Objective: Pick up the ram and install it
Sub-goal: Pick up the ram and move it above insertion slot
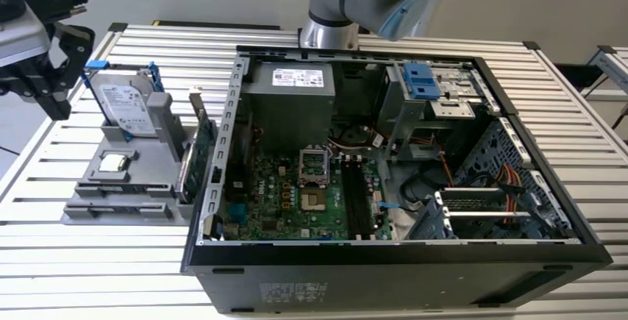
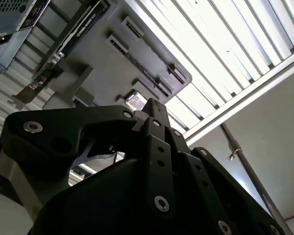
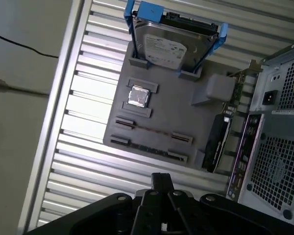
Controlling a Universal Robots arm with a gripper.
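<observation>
The ram [image 3: 152, 130] shows as a thin stick standing on edge between two clips on the grey fixture [image 3: 186, 117], near the fixture's edge closest to my gripper. My gripper [image 3: 161, 177] hangs well above the slatted table, off the fixture's side, with its black fingers together and nothing between them. In the exterior view the gripper [image 1: 57, 103] is at the exterior view's far left, beside the hard drive and clear of the fixture [image 1: 137, 213]. The second wrist view looks down along the shut fingers [image 2: 152, 104] at the fixture's top side.
On the fixture stand a silver hard drive [image 1: 128, 107] with blue clips, a small square chip [image 1: 115, 162] and a green expansion card [image 1: 201, 154]. The open computer case [image 1: 510, 125] lies at the exterior view's right, motherboard [image 1: 294, 195] exposed. The arm's base [image 1: 329, 29] stands behind it.
</observation>
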